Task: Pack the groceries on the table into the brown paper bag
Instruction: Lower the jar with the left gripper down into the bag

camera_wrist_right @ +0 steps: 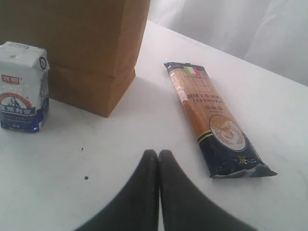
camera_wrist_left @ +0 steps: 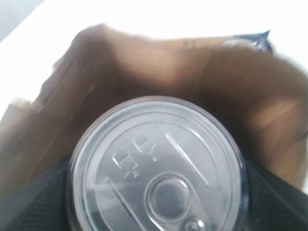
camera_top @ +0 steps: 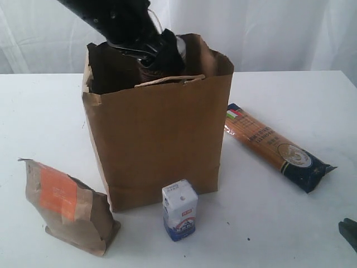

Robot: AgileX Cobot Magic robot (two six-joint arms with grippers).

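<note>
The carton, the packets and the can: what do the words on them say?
"光明": red patch near the top of the small white-blue carton.
"莫斯利安": blue print lower on that carton, a bit blurred.
"SPAGHETTI": probably, along the long spaghetti packet; its smaller print is too blurred.
Too blurred to read: the orange label on the small kraft pouch.
Unreadable: raised marks on the lid of the silver-topped can.
No print shows on the brown paper bag.

Brown bag (camera_top: pixel 162 139), blue-wht carton (camera_top: pixel 179 209).
</note>
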